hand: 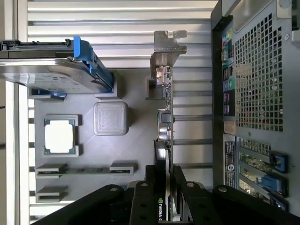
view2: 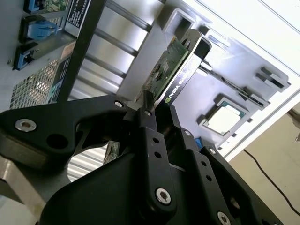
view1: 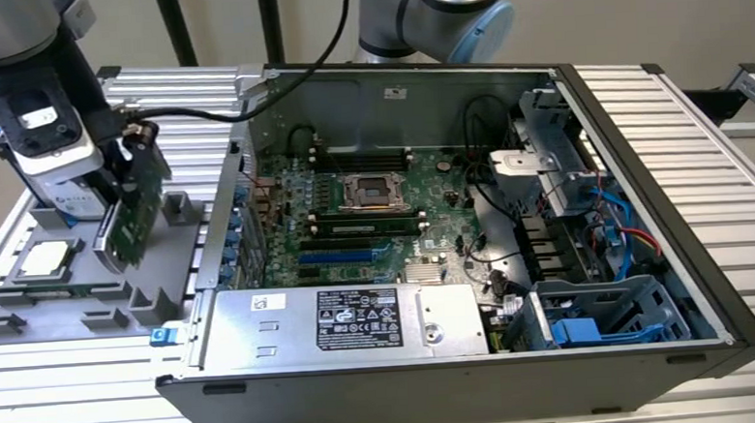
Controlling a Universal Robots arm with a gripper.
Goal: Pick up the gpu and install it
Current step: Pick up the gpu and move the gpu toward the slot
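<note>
The gpu (view1: 133,213) stands on edge, slightly tilted, over the grey holder tray (view1: 47,316) at the exterior view's left, green board facing the computer case. My gripper (view1: 130,166) is shut on its upper edge. In both wrist views the black fingers (view2: 149,123) clamp the thin card (view2: 174,70) from both sides, and in the first its metal bracket (hand: 167,47) points away from me. Seen edge-on in the first wrist view, the gpu (hand: 164,124) hangs between my gripper (hand: 164,190) and the tray. I cannot tell whether its lower edge still touches the tray.
The open computer case (view1: 636,198) lies at the exterior view's right, its motherboard (view1: 352,222) showing blue expansion slots (view1: 335,262) beside the power supply (view1: 345,322). On the tray lie a square silver processor chip (view1: 47,258) and a hard drive with blue tabs (hand: 51,75).
</note>
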